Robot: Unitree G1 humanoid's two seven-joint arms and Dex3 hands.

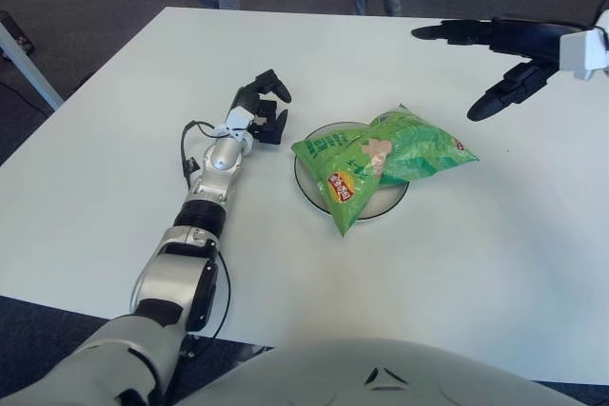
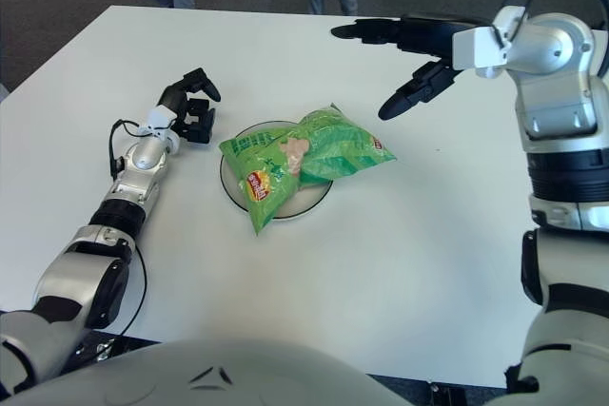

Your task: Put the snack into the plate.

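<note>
The snack bag (image 1: pixel 381 161) is a green, puffed foil packet, and I judge it light, soft and crinkly, with a slick skin that would slide under a hard pinch and contents that could crush. The crimped end seams or the flat of a corner look like the safest places to take hold, not the swollen middle. It lies across the plate (image 1: pixel 306 183), covering most of it; its far end hangs past the rim toward 3 o'clock and its near corner pokes over the rim toward 6 o'clock. So the bag seems to be in place, though how much of it sits inside the rim is hard to tell from here.

The right hand (image 2: pixel 411 54) is raised above the table (image 1: pixel 457 263), off toward 1 o'clock from the plate and well apart from the bag. Its fingers are spread wide and hold nothing, with two stretched out flat toward the table's far middle and the thumb angled down toward the bag.

The left hand (image 1: pixel 263 107) shows just beside the plate at about 10 o'clock, forearm stretched over the table, its fingers loosely curled around nothing.
</note>
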